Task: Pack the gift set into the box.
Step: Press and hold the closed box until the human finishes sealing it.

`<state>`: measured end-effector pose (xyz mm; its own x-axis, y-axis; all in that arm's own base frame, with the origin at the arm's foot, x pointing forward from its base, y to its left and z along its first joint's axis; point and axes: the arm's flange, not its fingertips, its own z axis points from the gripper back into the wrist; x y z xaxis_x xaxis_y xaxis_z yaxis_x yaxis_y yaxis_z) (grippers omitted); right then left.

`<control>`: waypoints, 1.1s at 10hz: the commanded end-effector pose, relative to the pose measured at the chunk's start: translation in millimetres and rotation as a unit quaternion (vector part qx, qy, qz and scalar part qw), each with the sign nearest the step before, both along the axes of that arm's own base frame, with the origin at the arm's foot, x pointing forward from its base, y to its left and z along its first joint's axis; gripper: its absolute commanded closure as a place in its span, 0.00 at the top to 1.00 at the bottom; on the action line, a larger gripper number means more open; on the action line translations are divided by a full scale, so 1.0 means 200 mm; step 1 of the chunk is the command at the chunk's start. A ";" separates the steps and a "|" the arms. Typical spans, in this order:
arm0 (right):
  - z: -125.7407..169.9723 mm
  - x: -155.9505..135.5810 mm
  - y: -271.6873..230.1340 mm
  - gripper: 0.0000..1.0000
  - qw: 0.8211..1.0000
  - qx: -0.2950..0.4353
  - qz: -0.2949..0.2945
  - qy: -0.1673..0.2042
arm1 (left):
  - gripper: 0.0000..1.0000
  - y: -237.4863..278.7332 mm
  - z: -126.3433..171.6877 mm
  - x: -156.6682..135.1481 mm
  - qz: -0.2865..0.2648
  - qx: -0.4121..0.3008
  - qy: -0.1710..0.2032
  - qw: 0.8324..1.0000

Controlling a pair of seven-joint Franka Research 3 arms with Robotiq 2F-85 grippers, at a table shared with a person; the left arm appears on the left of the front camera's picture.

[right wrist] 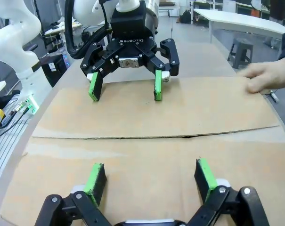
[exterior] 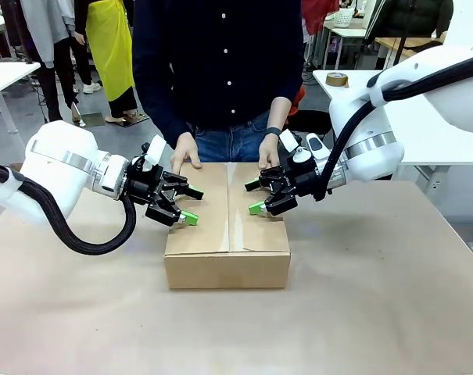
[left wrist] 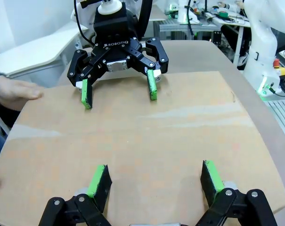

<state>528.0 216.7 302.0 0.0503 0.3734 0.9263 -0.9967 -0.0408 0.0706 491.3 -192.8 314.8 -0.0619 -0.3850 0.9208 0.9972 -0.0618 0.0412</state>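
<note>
**Two open grippers over a closed box**

One wide table [exterior: 377,312], covered in matte tan paper, carries the box [exterior: 227,269] at its middle, between the two arms. The box is plain brown corrugated cardboard, rectangular and sharp-edged. Its top flaps [exterior: 197,226] lie flat and meet along a thin, slightly ragged seam [right wrist: 156,137]. They hide the inside, so the gift set is presumably packed beneath them, though that is only a judgement.

The left gripper [exterior: 192,206] reaches in over the left flap and the right gripper [exterior: 254,197] over the right one. They face each other across the seam, both with jaws spread wide and nothing between them. Whether the tips touch the cardboard cannot be told. At the far edge a person rests one hand [exterior: 185,154] and a second hand [exterior: 269,152] on the lid.

The step in hand looks like closing: flaps down and held shut. The next move likely calls for even, gentle downward pressure, since thin cardboard springs back and dents. The smooth green pads [exterior: 189,218] are the smallest, brightest parts.
</note>
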 end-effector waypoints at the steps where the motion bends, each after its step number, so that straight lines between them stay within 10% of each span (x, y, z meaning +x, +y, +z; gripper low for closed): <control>1: -0.01 0.00 0.00 1.00 1.000 -0.001 0.000 0.002 | 1.00 0.00 0.00 -0.02 -0.009 0.003 -0.006 1.000; 11: -0.01 0.00 0.00 1.00 1.000 -0.001 0.000 0.002 | 1.00 0.00 0.00 -0.02 -0.009 0.003 -0.006 1.000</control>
